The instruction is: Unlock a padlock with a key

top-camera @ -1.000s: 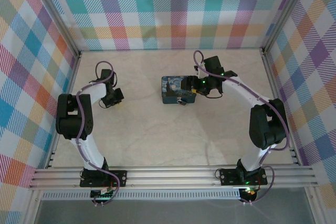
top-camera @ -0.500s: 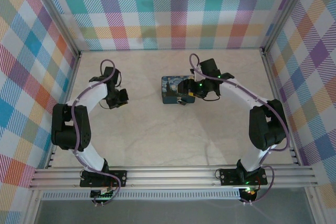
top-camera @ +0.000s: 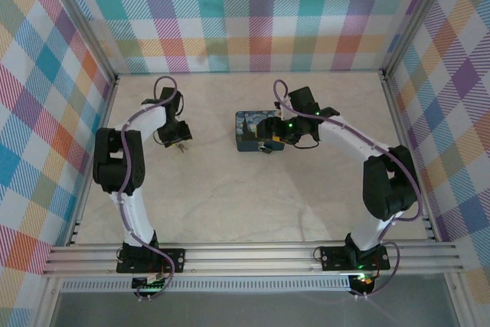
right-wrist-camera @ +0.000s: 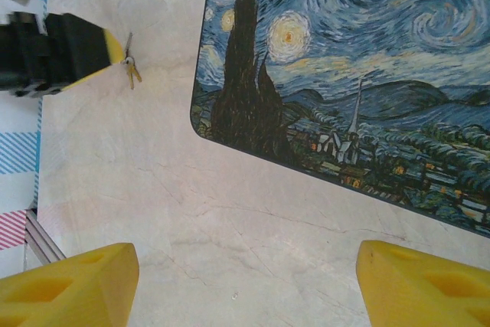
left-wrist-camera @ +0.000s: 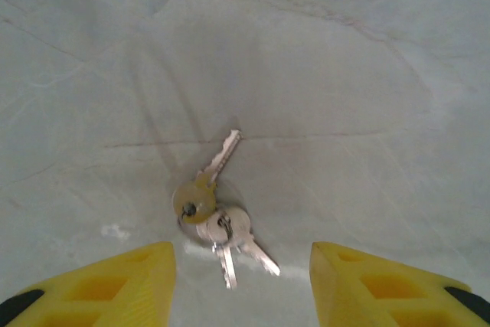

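Near frame-cropped left tool [left-wrist-camera: 243, 266], keys [left-wrist-camera: 213, 212].

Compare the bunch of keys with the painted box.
The keys are small, silver and brass metal; the box is far larger, printed with a dark-blue night-sky painting. The keys splay out loosely; the box is one flat, round-cornered piece. Both lie on the table.

The left arm [top-camera: 116, 168] rose from its base toward 12 o'clock, then folded toward 3 o'clock, and the left gripper [top-camera: 180, 142] pointed downward with its jaws parted. The right arm [top-camera: 390, 181] bent toward 10 o'clock, and the right gripper [top-camera: 269, 144] hung with jaws spread wide.
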`<action>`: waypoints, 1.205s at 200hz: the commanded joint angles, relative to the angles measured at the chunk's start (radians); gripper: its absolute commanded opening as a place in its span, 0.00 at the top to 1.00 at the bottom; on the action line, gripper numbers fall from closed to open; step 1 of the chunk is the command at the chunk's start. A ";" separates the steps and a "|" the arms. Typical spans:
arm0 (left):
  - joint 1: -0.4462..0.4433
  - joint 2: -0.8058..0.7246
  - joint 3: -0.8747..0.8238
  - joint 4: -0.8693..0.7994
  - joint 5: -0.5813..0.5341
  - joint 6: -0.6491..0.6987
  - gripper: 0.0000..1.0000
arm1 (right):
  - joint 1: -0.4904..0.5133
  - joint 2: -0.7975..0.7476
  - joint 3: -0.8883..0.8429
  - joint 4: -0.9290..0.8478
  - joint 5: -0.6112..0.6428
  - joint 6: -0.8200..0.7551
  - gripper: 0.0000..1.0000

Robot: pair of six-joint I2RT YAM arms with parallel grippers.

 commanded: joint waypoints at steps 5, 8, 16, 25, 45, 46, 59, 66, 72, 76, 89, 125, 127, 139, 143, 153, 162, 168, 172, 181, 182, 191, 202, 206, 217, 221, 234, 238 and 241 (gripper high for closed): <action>0.008 0.034 0.027 0.000 -0.015 -0.033 0.50 | 0.006 -0.045 -0.022 -0.016 0.001 -0.016 0.25; 0.008 0.037 0.025 0.001 -0.015 -0.035 0.51 | 0.006 -0.045 -0.023 -0.016 0.002 -0.016 0.25; 0.008 0.043 0.021 0.006 -0.017 -0.045 0.51 | 0.006 -0.043 -0.025 -0.015 0.003 -0.015 0.25; 0.009 0.050 0.012 0.008 -0.025 -0.054 0.51 | 0.007 -0.041 -0.025 -0.014 0.003 -0.013 0.25; 0.013 0.060 -0.009 0.017 -0.035 -0.069 0.57 | 0.007 -0.037 -0.025 -0.010 0.000 -0.010 0.26; 0.013 0.060 -0.009 0.018 -0.035 -0.069 0.57 | 0.007 -0.036 -0.025 -0.009 0.000 -0.010 0.26; 0.016 0.062 -0.022 0.029 -0.036 -0.075 0.63 | 0.006 -0.034 -0.024 -0.011 0.000 -0.009 0.26; 0.016 0.064 -0.026 0.033 -0.037 -0.077 0.67 | 0.007 -0.034 -0.024 -0.012 0.002 -0.010 0.26; 0.017 0.064 -0.028 0.035 -0.036 -0.077 0.70 | 0.006 -0.035 -0.022 -0.014 0.002 -0.012 0.26; 0.017 0.064 -0.030 0.036 -0.035 -0.077 0.71 | 0.007 -0.036 -0.022 -0.016 0.003 -0.012 0.26; 0.017 0.061 -0.034 0.038 -0.030 -0.075 0.76 | 0.006 -0.037 -0.022 -0.017 0.001 -0.013 0.26; 0.019 0.043 -0.034 0.028 0.013 -0.069 0.93 | 0.009 -0.035 -0.022 -0.024 -0.006 -0.019 0.26; 0.018 0.041 -0.034 0.027 0.015 -0.069 0.94 | 0.010 -0.035 -0.021 -0.024 -0.006 -0.020 0.26; 0.018 0.024 -0.037 0.018 0.029 -0.069 0.97 | 0.017 -0.036 -0.019 -0.032 -0.001 -0.028 0.26; 0.019 0.017 -0.040 0.017 0.035 -0.070 0.99 | 0.018 -0.036 -0.019 -0.034 0.000 -0.030 0.26; 0.018 -0.004 -0.046 0.013 0.050 -0.072 1.00 | 0.025 -0.037 -0.018 -0.039 0.001 -0.032 0.26; 0.019 -0.023 -0.054 0.007 0.066 -0.072 1.00 | 0.030 -0.039 -0.018 -0.040 0.000 -0.036 0.26; 0.019 -0.037 -0.057 0.004 0.078 -0.075 1.00 | 0.034 -0.039 -0.018 -0.041 0.000 -0.036 0.26; 0.019 -0.046 -0.058 0.001 0.087 -0.075 1.00 | 0.038 -0.039 -0.018 -0.041 0.000 -0.038 0.26; 0.019 -0.067 -0.064 -0.009 0.108 -0.077 1.00 | 0.045 -0.038 -0.018 -0.039 0.000 -0.038 0.26; 0.018 -0.070 -0.065 -0.010 0.110 -0.077 1.00 | 0.046 -0.038 -0.018 -0.039 -0.001 -0.038 0.26; 0.018 -0.094 -0.075 -0.013 0.128 -0.080 1.00 | 0.054 -0.036 -0.016 -0.037 -0.004 -0.040 0.26; 0.018 -0.119 -0.085 -0.025 0.140 -0.079 1.00 | 0.068 -0.033 -0.015 -0.034 -0.003 -0.044 0.26; 0.019 -0.127 -0.085 -0.032 0.142 -0.078 1.00 | 0.071 -0.030 -0.015 -0.033 -0.003 -0.043 0.26; 0.018 -0.153 -0.091 -0.046 0.153 -0.075 1.00 | 0.077 -0.025 -0.015 -0.028 -0.005 -0.040 0.26; 0.019 -0.163 -0.093 -0.048 0.158 -0.076 1.00 | 0.080 -0.022 -0.015 -0.027 -0.005 -0.038 0.27; 0.017 -0.198 -0.103 -0.055 0.182 -0.083 1.00 | 0.087 -0.020 -0.015 -0.019 -0.009 -0.035 0.26; 0.016 -0.208 -0.107 -0.054 0.191 -0.087 1.00 | 0.090 -0.018 -0.015 -0.016 -0.012 -0.034 0.26; 0.016 -0.216 -0.109 -0.055 0.198 -0.090 1.00 | 0.092 -0.017 -0.015 -0.014 -0.017 -0.035 0.27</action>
